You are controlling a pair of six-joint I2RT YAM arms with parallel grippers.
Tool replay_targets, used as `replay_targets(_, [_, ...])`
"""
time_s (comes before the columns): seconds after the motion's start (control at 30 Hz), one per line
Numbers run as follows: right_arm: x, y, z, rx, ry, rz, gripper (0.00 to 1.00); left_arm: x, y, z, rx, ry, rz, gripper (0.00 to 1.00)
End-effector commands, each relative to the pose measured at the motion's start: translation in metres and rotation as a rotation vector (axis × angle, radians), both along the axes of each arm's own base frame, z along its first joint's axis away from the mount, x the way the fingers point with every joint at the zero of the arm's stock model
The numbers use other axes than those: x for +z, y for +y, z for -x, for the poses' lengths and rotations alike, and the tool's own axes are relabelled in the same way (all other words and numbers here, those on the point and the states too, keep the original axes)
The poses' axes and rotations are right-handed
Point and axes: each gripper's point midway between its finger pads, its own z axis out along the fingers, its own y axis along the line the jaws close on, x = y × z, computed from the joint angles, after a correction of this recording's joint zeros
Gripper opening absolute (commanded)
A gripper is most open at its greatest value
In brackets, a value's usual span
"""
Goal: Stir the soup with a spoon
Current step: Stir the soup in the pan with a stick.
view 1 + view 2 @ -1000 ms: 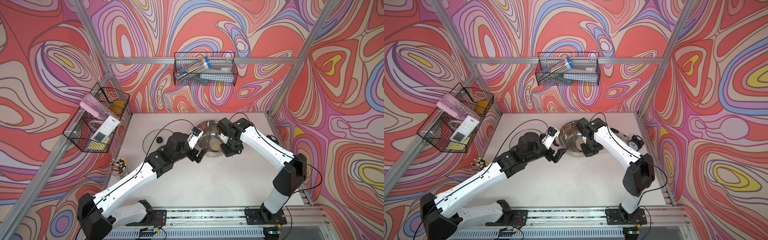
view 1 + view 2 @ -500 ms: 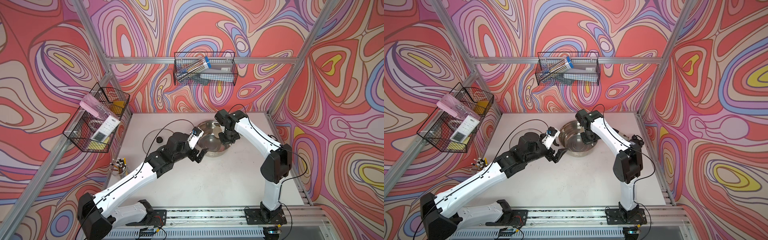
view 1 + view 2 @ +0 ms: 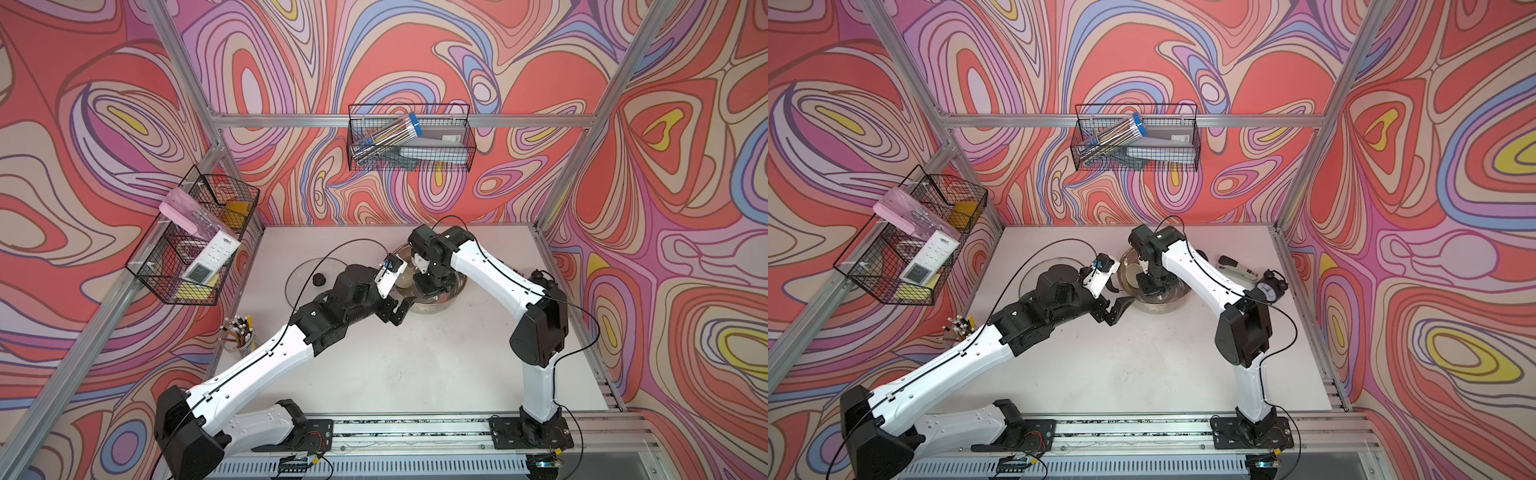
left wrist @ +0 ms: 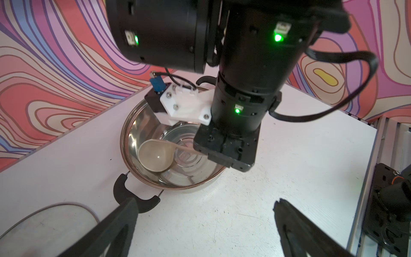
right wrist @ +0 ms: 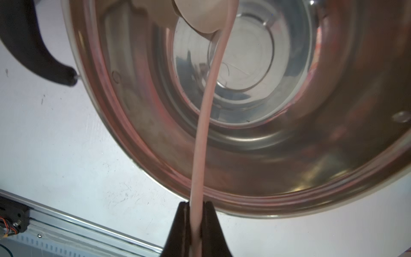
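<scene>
Two grippers: your right gripper [image 5: 196, 205] clamps the cream-beige plastic ladle [image 5: 206, 100]; left gripper [image 4: 204, 201] spread, empty.
Ladle axis: slants from jaws into shiny steel pot [image 5: 311, 155] (bowl inside).

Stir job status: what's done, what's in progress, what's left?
Done: lid off, lying beside the pot; ladle bowl inside it. In hand: right gripper shut on the ladle handle; left gripper open near a pot handle. In progress: the stirring itself; no soup visible, so progress can't be judged.
</scene>
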Motion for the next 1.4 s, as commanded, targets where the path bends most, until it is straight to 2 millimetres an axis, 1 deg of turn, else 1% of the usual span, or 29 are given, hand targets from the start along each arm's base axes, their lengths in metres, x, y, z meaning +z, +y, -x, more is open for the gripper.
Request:
replay_targets(0.0, [0.016, -0.002, 0.02, 0.007, 0.0, -0.047, 0.0, 0.019, -0.003, -0.002, 0.003, -0.04, 0.035, 0.99])
replay_targets(0.1, [0.022, -0.012, 0.035, -0.014, -0.002, -0.053, 0.0, 0.019, -0.003, -0.002, 0.002, -0.041, 0.037, 0.99])
replay_targets(0.23, [0.024, -0.036, 0.052, -0.053, -0.013, -0.005, 0.0, 0.017, -0.005, -0.002, -0.004, -0.038, 0.037, 0.99])
replay_targets(0.37, [0.02, -0.063, 0.058, -0.105, -0.032, 0.085, 0.0, 0.017, -0.005, -0.001, -0.007, -0.034, 0.041, 0.99])
replay_targets(0.43, [0.019, -0.075, 0.054, -0.146, -0.04, 0.105, 0.0, 0.017, -0.005, 0.0, -0.008, -0.034, 0.042, 0.99])
replay_targets(0.5, [0.018, -0.086, 0.045, -0.192, -0.053, 0.108, 0.0, 0.018, -0.004, 0.001, -0.008, -0.036, 0.042, 0.99])
replay_targets(0.57, [0.02, -0.091, 0.032, -0.224, -0.079, 0.104, 0.0, 0.017, -0.003, 0.002, -0.011, -0.035, 0.039, 0.99])
replay_targets(0.7, [0.024, -0.093, 0.005, -0.248, -0.124, 0.12, 0.0, 0.018, -0.001, 0.002, -0.006, -0.043, 0.03, 0.99])
replay_targets(0.73, [0.027, -0.092, -0.002, -0.249, -0.138, 0.115, 0.0, 0.018, 0.0, 0.003, -0.005, -0.047, 0.027, 0.99])
replay_targets(0.77, [0.02, -0.09, -0.009, -0.248, -0.125, 0.126, 0.0, 0.02, 0.001, 0.003, -0.003, -0.051, 0.029, 0.99])
replay_targets(0.87, [0.018, -0.08, -0.028, -0.233, -0.137, 0.12, 0.0, 0.02, 0.003, 0.004, 0.001, -0.06, 0.022, 0.99])
replay_targets(0.97, [0.016, -0.065, -0.04, -0.208, -0.125, 0.081, 0.0, 0.019, 0.005, 0.004, 0.003, -0.061, 0.018, 0.99])
replay_targets(1.07, [0.016, -0.046, -0.046, -0.178, -0.1, 0.021, 0.0, 0.019, 0.005, 0.005, -0.001, -0.061, 0.017, 0.99])
replay_targets(1.17, [0.017, -0.029, -0.043, -0.138, -0.09, -0.003, 0.0, 0.018, 0.005, 0.005, -0.002, -0.062, 0.017, 0.99])
replay_targets(1.3, [0.016, -0.006, -0.026, -0.07, -0.072, -0.023, 0.0, 0.018, 0.004, 0.005, -0.004, -0.063, 0.017, 0.99])
replay_targets(1.37, [0.016, 0.001, -0.017, -0.046, -0.065, -0.021, 0.0, 0.019, 0.005, 0.005, -0.003, -0.064, 0.021, 0.99])
